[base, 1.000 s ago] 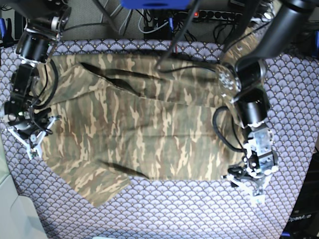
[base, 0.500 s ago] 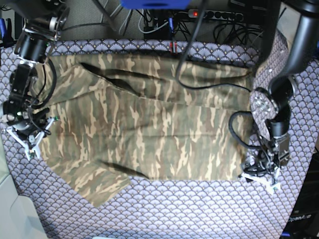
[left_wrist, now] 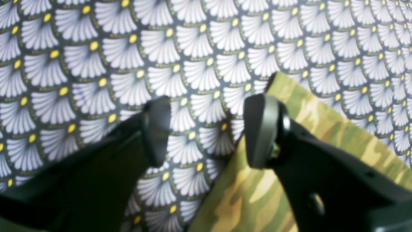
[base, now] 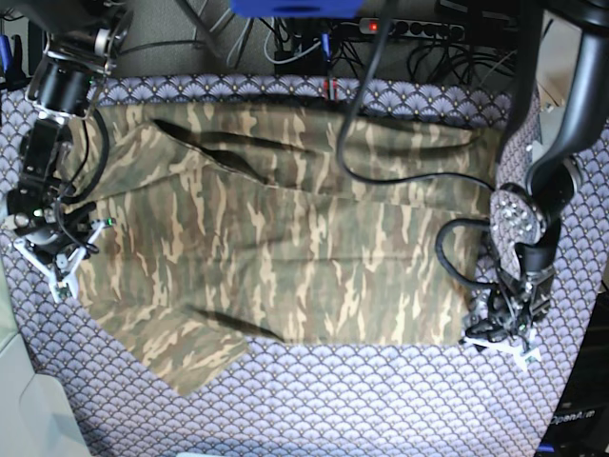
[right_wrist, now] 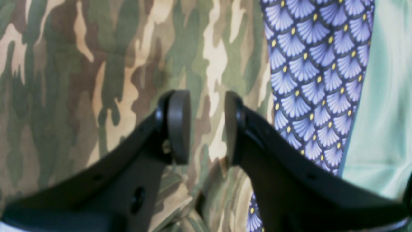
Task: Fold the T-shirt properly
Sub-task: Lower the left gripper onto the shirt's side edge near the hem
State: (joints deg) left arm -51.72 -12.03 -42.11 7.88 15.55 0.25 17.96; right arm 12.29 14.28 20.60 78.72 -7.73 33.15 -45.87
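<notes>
left arm swings out to the shirt's corner

since a second ago the left arm has shifted outward, off the cloth, to the near hem corner; the right one has barely moved. the t-shirt (base: 285, 238) lies spread flat on the tablecloth (base: 381, 400), one sleeve angled out, no fold made yet, so by my judgement the whole folding is left. the left gripper (left_wrist: 207, 129) has its jaws spread, empty, straddling the cloth's edge. the right gripper (right_wrist: 206, 127) hangs over the opposite edge, jaws partly apart, pinching nothing. only the wrist views show those gaps; only the base view shows the whole shirt.
</notes>
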